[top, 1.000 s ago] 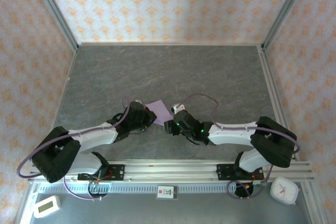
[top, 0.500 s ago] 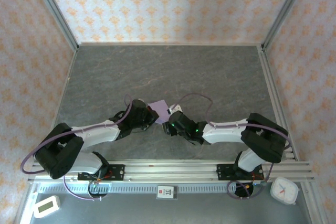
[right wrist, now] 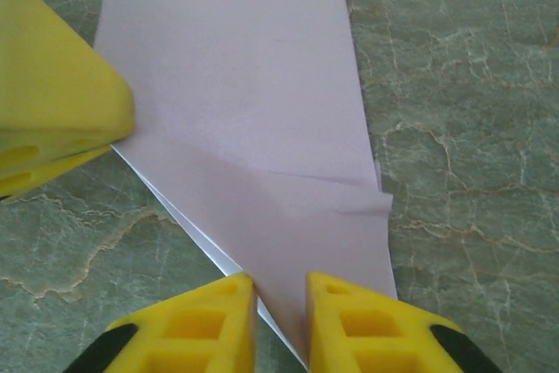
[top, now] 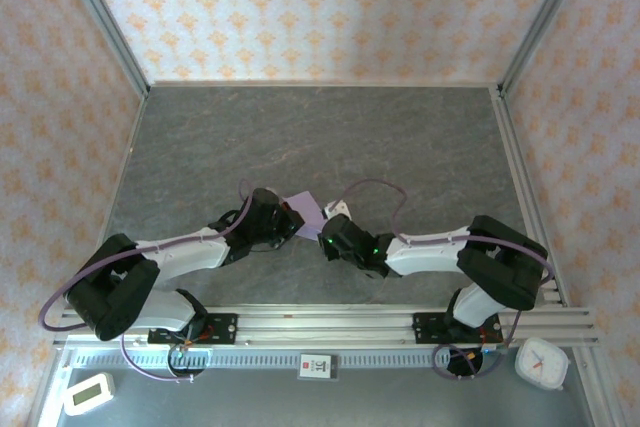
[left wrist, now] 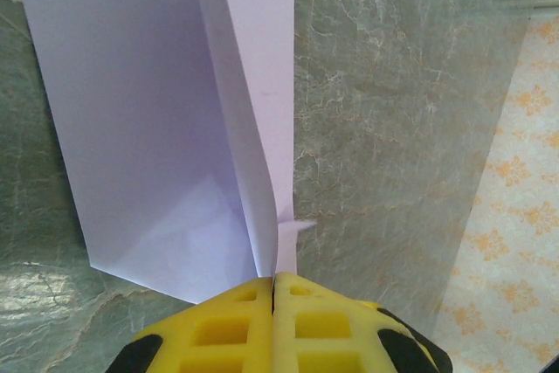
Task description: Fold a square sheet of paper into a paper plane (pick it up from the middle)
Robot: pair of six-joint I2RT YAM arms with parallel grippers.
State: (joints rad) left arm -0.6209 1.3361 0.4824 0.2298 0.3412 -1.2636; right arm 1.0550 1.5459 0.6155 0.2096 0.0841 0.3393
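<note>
Top external view: table (top: 300,127), with the left arm (top: 180,257) and right arm (top: 430,252) reaching inward to meet at its near middle. The paper (top: 305,205) lies there between the left gripper (top: 285,222) and right gripper (top: 327,237), about equally close to each.

Left wrist view: the partly folded paper runs straight ahead of the left gripper, its raised crease in line with the fingers. The jaws are pressed together on the crease's near end.

Right wrist view: the paper's long axis leads away from the right gripper. Its jaws stand narrowly apart astride the near edge, not clamped. The left gripper touches the paper's left edge.

Judgement: the coming fold turns on that crease line, with the left gripper anchoring it and the right placed to work it.
</note>
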